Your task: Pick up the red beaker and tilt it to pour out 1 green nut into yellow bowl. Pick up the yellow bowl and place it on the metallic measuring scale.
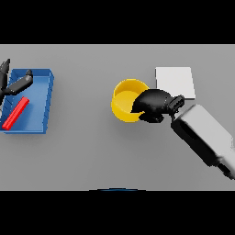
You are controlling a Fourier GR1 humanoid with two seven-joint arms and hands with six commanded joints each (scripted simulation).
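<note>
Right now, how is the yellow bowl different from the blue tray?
The yellow bowl is round; the blue tray is rectangular. The bowl sits mid-table with the right hand curled over its rim; the tray lies at the far left, under the left hand. The tray holds a red bar. Both rest on the table and are open-topped.

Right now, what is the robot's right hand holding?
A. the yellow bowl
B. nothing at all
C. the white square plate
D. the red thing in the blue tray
A: the right robot hand is curled over the rim of the yellow bowl, while the red object lies in the blue tray.
</note>
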